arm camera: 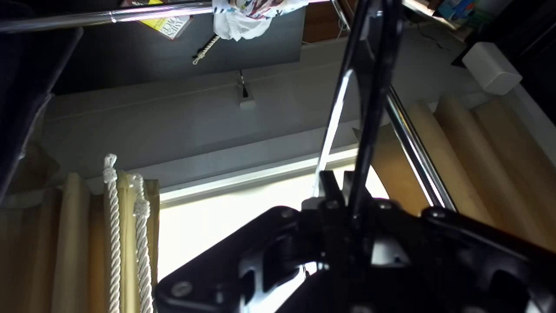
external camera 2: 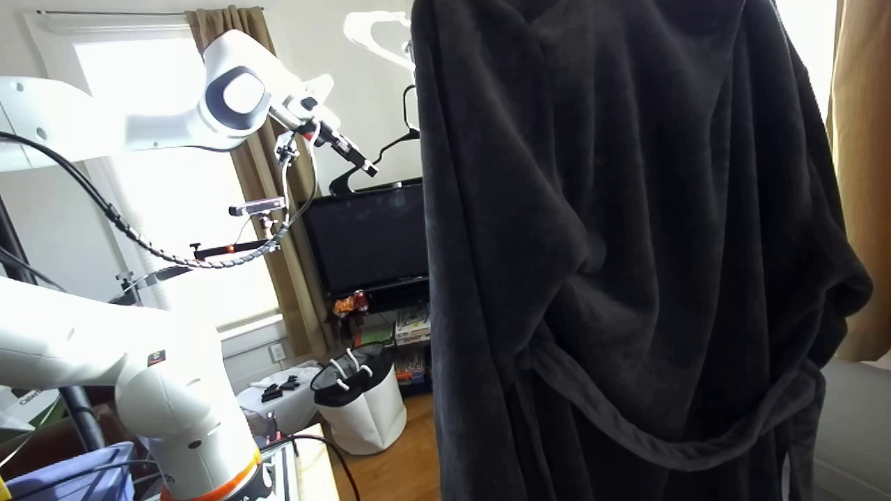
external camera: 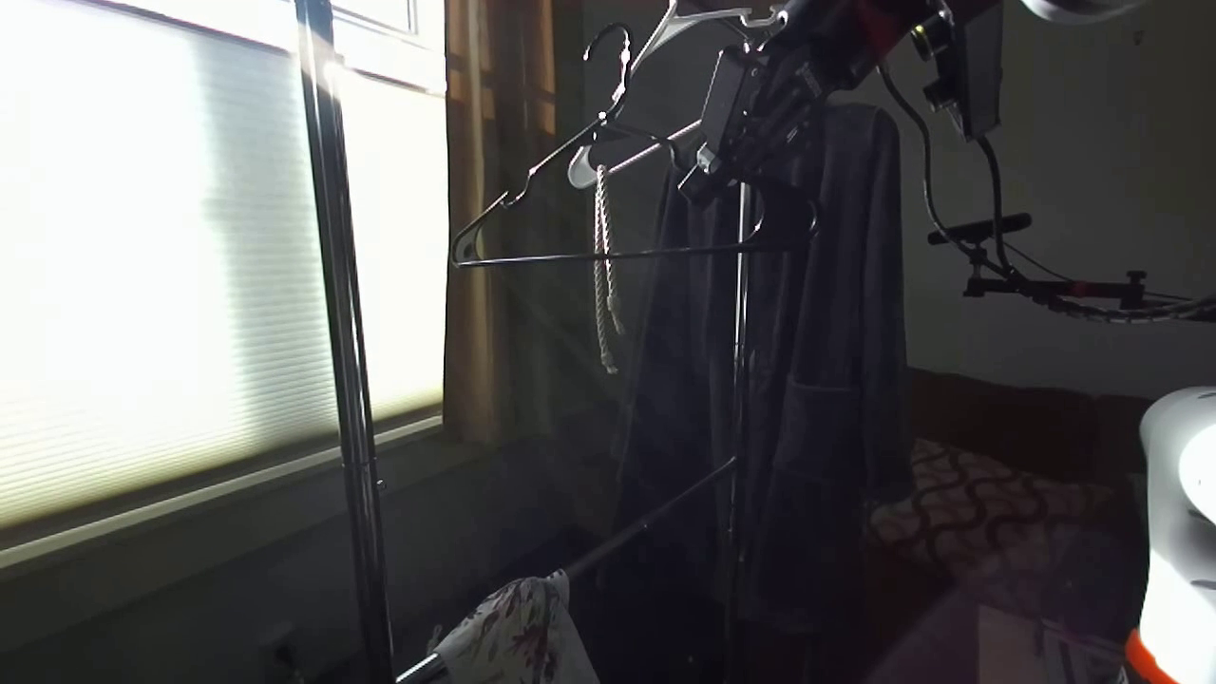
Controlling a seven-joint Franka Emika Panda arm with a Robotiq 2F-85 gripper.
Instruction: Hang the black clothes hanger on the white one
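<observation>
Bright window (arm camera: 217, 217) beyond; tool (external camera 2: 372, 167) closed around black hanger (external camera: 655, 253).

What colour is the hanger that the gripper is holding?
Black. The hanger shows best in an exterior view, with most of its outline visible.

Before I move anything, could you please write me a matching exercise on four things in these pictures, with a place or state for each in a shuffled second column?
Column one
1. black hanger
2. patterned cloth
3. pale cord
4. dark robe

Column two
A. hanging down with two knotted ends
B. fitted with a drooping belt
C. draped over a low metal bar
D. gripped by the pincer

Right pairs: 1-D; 2-C; 3-A; 4-B
</observation>
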